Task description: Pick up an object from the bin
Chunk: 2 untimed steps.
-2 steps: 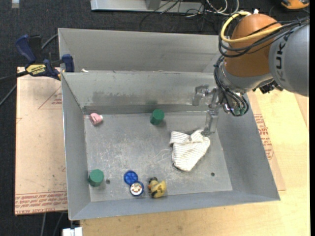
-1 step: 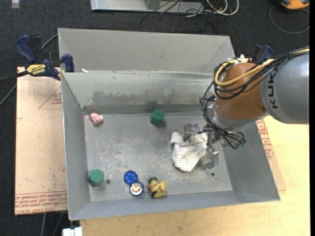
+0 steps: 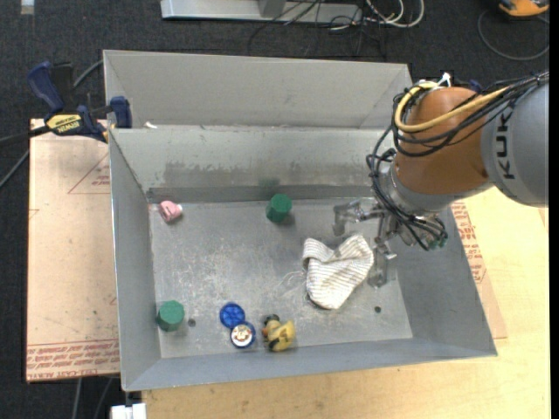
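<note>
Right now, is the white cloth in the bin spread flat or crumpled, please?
Crumpled: the white cloth lies bunched in uneven folds on the bin floor, not laid flat.

A robotics lab — an industrial arm (image 3: 515, 147) hung with cables stands over a grey metal bin (image 3: 262, 94), with dark carpet (image 3: 79, 24) around, loose cords (image 3: 384, 7) and a metal stand base (image 3: 253, 5) behind it

You'll see the gripper (image 3: 377, 238) just over the right edge of the crumpled white cloth (image 3: 332, 279). Left of the cloth lie a yellow toy (image 3: 279, 333), a blue disc (image 3: 231, 314) and a front green cylinder (image 3: 170, 315). Behind it are a back green cylinder (image 3: 279, 209) and a pink piece (image 3: 169, 210).
</note>
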Tool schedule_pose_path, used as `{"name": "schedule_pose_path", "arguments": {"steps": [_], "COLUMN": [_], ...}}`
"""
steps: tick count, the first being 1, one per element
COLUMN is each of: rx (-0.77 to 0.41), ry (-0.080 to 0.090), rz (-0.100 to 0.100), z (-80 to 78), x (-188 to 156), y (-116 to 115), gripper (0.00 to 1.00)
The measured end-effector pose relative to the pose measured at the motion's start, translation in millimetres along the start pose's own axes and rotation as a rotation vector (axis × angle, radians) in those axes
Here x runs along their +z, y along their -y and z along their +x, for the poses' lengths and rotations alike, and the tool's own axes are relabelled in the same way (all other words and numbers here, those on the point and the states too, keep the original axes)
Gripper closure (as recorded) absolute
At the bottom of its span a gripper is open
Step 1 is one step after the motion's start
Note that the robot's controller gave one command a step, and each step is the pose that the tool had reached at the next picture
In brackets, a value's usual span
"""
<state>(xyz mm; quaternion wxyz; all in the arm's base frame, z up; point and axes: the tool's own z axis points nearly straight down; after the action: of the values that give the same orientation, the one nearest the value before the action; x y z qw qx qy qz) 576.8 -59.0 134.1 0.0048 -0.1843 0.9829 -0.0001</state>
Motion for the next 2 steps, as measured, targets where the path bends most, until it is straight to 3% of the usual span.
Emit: {"name": "schedule_pose_path", "arguments": {"steps": [1, 2], "rx": [-0.242, -0.293], "ry": [-0.010, 0.003], "rz": [-0.009, 0.000], "z": [5.3, 5.2], "x": [35, 64], "y": [-21, -15], "gripper": [0.00, 0.00]}}
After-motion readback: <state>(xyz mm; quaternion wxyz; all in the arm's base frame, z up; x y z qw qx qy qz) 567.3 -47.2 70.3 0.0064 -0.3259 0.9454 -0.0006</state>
